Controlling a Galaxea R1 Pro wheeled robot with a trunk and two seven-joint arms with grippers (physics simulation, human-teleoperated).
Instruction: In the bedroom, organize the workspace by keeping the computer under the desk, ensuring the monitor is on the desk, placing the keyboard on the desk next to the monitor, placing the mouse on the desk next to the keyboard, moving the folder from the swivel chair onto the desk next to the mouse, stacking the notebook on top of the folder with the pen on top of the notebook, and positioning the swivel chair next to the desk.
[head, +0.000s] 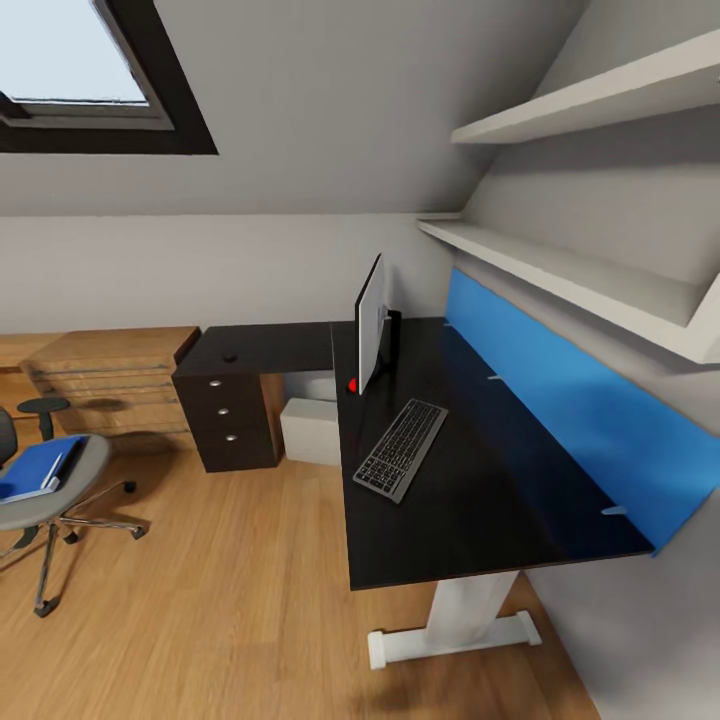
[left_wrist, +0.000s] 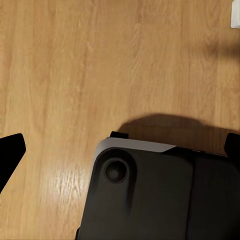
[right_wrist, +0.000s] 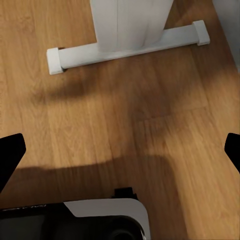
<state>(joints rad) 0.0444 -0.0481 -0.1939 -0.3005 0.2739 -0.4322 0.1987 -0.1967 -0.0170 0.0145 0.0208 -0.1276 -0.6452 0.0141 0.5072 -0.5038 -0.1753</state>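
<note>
The black L-shaped desk (head: 470, 500) runs along the right wall. On it the monitor (head: 371, 322) stands edge-on to me, with the keyboard (head: 402, 449) lying in front of it. The mouse (head: 230, 357) sits on the desk's far wing above the drawers. Under the desk stands the grey computer (head: 310, 431). At the left edge is the swivel chair (head: 60, 495), with the blue folder (head: 35, 468) on its seat. I cannot make out the notebook or the pen. My left gripper (left_wrist: 120, 150) and right gripper (right_wrist: 120, 150) are open over the floor, holding nothing.
A blue wall panel (head: 560, 420) and two white shelves (head: 570, 270) line the right wall. A wooden dresser (head: 110, 378) stands at the back left. The desk's white foot (right_wrist: 127, 47) rests on wooden floor. A small red object (head: 352, 384) lies by the monitor.
</note>
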